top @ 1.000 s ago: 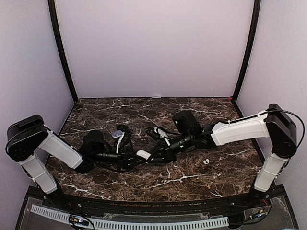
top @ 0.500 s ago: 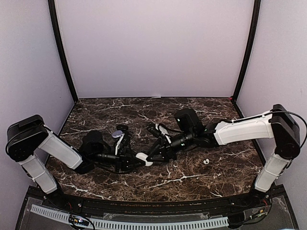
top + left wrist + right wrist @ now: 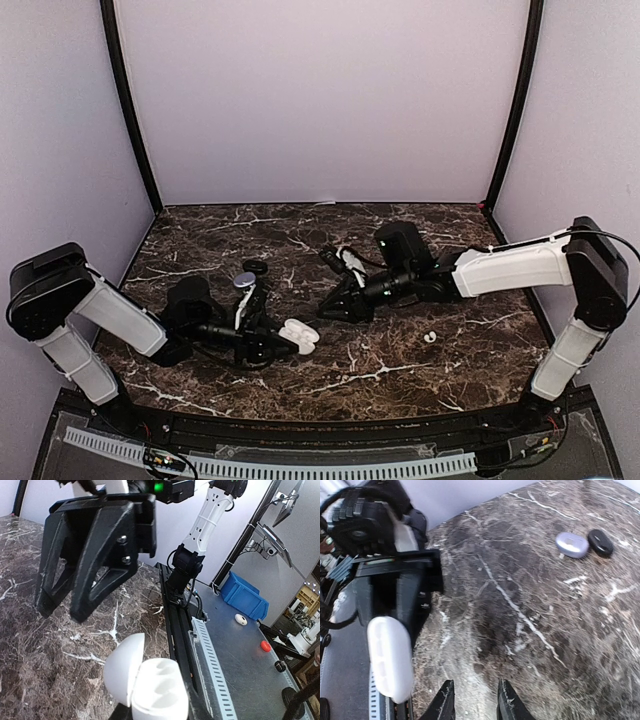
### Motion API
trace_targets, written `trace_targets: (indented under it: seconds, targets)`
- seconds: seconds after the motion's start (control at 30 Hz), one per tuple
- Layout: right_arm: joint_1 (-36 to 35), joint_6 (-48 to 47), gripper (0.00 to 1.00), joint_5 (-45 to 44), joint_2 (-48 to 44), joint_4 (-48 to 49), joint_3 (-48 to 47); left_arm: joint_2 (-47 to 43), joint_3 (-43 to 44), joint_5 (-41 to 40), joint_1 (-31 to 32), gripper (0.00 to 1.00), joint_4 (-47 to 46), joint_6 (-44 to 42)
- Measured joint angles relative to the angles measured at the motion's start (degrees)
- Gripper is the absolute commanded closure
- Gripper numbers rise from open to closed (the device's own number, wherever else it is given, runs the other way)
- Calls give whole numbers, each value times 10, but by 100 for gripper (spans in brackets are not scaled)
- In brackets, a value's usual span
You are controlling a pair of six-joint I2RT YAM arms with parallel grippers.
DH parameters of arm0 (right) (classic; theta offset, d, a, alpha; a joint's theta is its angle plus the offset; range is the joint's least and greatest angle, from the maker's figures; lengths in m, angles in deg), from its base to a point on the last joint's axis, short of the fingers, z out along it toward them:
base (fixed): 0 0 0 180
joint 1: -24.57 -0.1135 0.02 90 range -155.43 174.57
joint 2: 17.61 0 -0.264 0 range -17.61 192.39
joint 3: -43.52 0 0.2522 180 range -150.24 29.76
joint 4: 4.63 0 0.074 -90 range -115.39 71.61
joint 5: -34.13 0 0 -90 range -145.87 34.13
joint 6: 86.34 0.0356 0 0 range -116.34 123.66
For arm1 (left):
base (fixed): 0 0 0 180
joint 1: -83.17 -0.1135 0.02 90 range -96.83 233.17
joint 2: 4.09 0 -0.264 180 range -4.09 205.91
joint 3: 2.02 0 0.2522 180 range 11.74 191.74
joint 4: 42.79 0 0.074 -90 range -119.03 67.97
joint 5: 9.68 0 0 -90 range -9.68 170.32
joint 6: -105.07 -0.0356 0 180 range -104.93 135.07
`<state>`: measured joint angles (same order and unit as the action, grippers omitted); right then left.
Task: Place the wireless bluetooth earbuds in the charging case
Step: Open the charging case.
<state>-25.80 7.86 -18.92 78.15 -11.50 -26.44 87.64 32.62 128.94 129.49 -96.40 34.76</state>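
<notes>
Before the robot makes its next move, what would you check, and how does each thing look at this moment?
1. Case open: ok; the white charging case has its lid up and its hollows exposed.
2. Case held: ok; the left fingers clamp it.
3. Picking side free: ok; the right fingers stand apart with nothing between them.
4. Earbud located: ok; a white earbud lies on the table, apart from both arms.
5. Second white earbud located: cannot tell; no other one shows.

My top camera looks steeply down from behind (whole scene in frame); the wrist cameras sit low and close, facing each other, sharing the white case (image 3: pixel 298 335).
</notes>
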Motion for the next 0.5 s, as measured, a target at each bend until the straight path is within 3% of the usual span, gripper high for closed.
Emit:
trace_targets:
  seconds: [0.27, 0.5]
  targets:
    - [8, 4, 70, -38, -29, 3, 23, -9, -3, -3, 1, 81, -3, -17]
    - [28, 17, 72, -131, -115, -13, 68, -26, -26, -44, 1, 81, -2, -60]
